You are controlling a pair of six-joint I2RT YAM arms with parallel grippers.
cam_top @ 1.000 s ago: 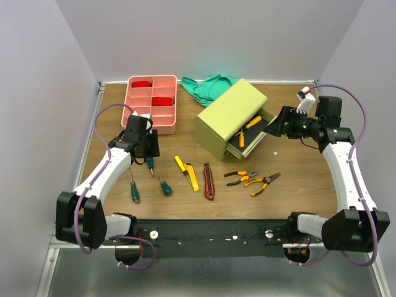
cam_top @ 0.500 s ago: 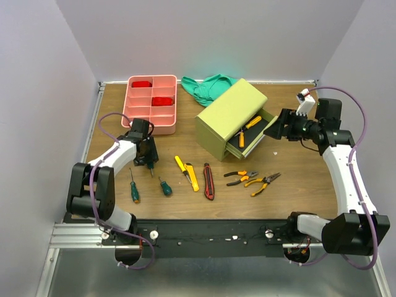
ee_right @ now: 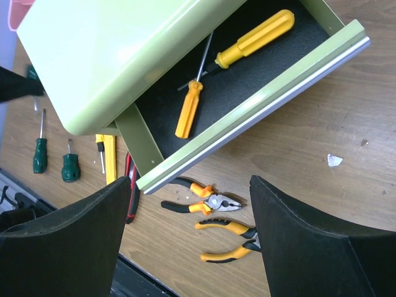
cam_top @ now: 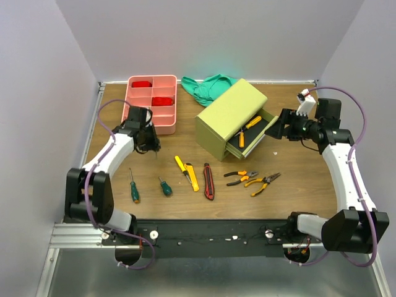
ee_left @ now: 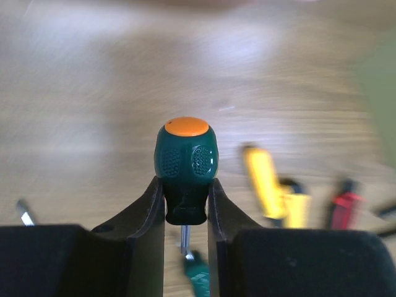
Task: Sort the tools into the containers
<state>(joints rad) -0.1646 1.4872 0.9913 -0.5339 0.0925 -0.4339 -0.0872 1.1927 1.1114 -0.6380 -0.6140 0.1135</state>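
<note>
The left gripper [ee_left: 185, 193] is clamped on a stubby green-handled screwdriver [ee_left: 185, 154], held well to the left of the olive-green chest [cam_top: 230, 114]. The right gripper [cam_top: 276, 126] hangs with its fingers apart just right of the chest's open drawer [ee_right: 272, 102], where two yellow-handled screwdrivers [ee_right: 253, 38] lie.

text: none legible | labels: none | tool handles perhaps marked, too blurred
</note>
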